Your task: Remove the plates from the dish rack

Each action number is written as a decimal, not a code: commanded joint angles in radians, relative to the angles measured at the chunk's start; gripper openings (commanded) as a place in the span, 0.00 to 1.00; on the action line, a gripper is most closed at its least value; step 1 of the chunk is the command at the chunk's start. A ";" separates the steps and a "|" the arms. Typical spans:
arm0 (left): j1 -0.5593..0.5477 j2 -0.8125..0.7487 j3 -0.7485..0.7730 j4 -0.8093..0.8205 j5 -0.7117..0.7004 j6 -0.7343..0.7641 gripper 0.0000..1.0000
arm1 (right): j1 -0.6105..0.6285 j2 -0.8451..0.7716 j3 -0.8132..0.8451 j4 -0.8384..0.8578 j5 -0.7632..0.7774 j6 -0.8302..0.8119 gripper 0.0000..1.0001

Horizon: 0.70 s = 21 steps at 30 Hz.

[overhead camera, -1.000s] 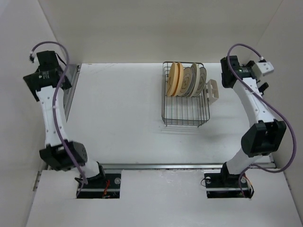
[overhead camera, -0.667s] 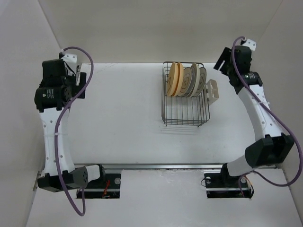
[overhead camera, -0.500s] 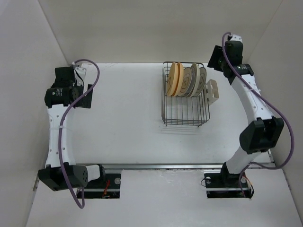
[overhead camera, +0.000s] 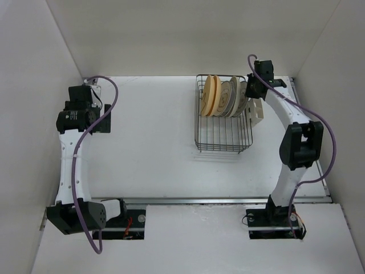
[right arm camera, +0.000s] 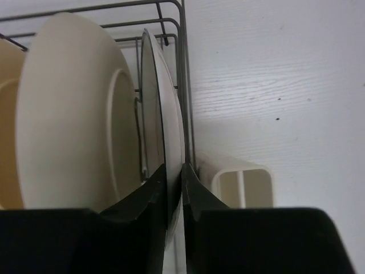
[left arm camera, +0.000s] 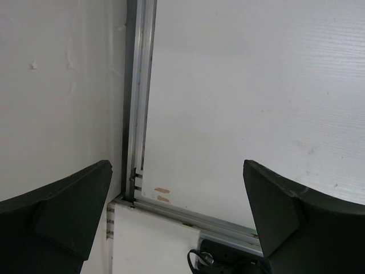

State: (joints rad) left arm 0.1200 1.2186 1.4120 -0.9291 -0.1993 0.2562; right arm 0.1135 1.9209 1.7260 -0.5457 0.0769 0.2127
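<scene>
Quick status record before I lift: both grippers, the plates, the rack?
right gripper: shut on the rim of the dark-rimmed plate, the one nearest the cup holder
left gripper: open, empty, over the left edge of the table
plates: upright at the far end of the dish rack; none on the table in view
cream plate: next to the gripped one, in the rack
</scene>
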 commanded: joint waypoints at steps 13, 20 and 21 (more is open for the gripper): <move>-0.006 -0.037 -0.007 0.019 0.064 -0.037 1.00 | 0.186 -0.246 0.220 0.018 0.627 -0.079 0.00; -0.006 -0.028 0.016 -0.010 0.358 0.009 1.00 | 0.316 -0.339 0.250 0.052 0.729 -0.157 0.00; -0.006 -0.016 0.016 -0.010 0.409 0.009 1.00 | 0.343 -0.348 0.215 0.052 0.539 -0.157 0.00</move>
State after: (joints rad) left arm 0.1192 1.2087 1.4006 -0.9260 0.0055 0.2394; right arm 0.4072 1.6039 1.9617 -0.5446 0.7521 0.0917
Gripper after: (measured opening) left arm 0.997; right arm 0.105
